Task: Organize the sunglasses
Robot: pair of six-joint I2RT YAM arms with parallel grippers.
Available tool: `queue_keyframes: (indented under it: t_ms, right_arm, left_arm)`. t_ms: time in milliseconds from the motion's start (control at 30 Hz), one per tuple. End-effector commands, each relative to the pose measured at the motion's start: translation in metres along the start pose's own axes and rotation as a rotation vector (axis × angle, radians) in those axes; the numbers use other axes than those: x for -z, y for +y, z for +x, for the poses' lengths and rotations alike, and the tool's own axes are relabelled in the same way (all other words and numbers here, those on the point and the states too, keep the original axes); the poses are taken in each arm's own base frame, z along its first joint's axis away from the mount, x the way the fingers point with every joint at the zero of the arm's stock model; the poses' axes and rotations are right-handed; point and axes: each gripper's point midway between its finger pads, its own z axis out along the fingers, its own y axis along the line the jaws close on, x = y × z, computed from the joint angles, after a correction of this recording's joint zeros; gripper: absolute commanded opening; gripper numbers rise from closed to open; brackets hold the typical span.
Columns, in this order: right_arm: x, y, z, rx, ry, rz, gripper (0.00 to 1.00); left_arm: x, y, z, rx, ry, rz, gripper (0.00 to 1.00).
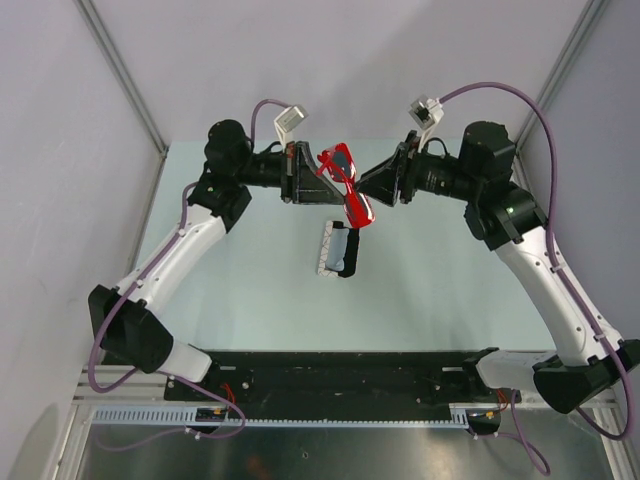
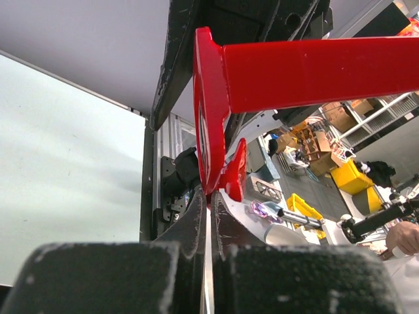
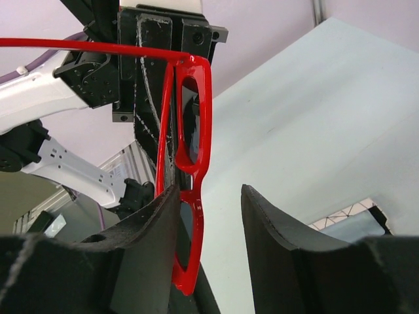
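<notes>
the sunglasses [image 1: 345, 185] hang in the air above the pale table [image 1: 430, 270], between the two arms, with at least one red temple arm swung out from the frame. the left gripper [image 2: 209, 203] is pinched tight on them near the nose bridge, while the right gripper [image 3: 209, 196] has its jaws parted, the lower part of the frame standing between them close against one finger. a white case [image 1: 338, 250] lies on the table, nearer the arm bases than the sunglasses.

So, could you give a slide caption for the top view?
Left pincer holds the red sunglasses above the table; right pincer open around them.
</notes>
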Motion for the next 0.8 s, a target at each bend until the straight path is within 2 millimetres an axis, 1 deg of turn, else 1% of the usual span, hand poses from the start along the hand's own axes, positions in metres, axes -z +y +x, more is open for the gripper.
queue_keyframes:
  t_ms: [0, 200, 300, 467, 500, 600, 667, 700, 767]
  right_arm:
    - [0.0, 0.01, -0.001, -0.004, -0.001, -0.058, 0.48]
    - [-0.005, 0.012, 0.004, -0.025, 0.007, -0.105, 0.46]
    - [-0.008, 0.009, 0.007, -0.036, 0.013, -0.112, 0.45]
    - [-0.012, 0.011, 0.006, -0.044, -0.003, -0.137, 0.39]
    - [-0.012, 0.012, 0.006, -0.044, -0.004, -0.142, 0.35]
    - [-0.013, 0.013, 0.006, -0.05, -0.002, -0.157, 0.3]
    - [-0.013, 0.015, 0.006, -0.045, -0.003, -0.171, 0.21]
    - [-0.014, 0.015, 0.007, -0.052, 0.002, -0.17, 0.12]
    - [-0.013, 0.016, 0.007, -0.049, 0.003, -0.175, 0.01]
  left_arm:
    - [0.005, -0.031, -0.013, -0.123, -0.003, 0.038, 0.0]
    - [0.005, -0.031, -0.011, -0.122, 0.003, 0.043, 0.0]
    - [0.005, -0.031, -0.011, -0.122, 0.003, 0.043, 0.0]
    - [0.006, -0.033, -0.01, -0.125, 0.01, 0.05, 0.0]
    - [0.006, -0.033, -0.01, -0.125, 0.011, 0.051, 0.01]
    - [0.006, -0.032, -0.009, -0.125, 0.012, 0.051, 0.0]
    - [0.006, -0.032, -0.009, -0.122, 0.013, 0.051, 0.0]
    - [0.005, -0.032, -0.01, -0.122, 0.011, 0.05, 0.0]
    - [0.006, -0.032, -0.011, -0.123, 0.011, 0.051, 0.01]
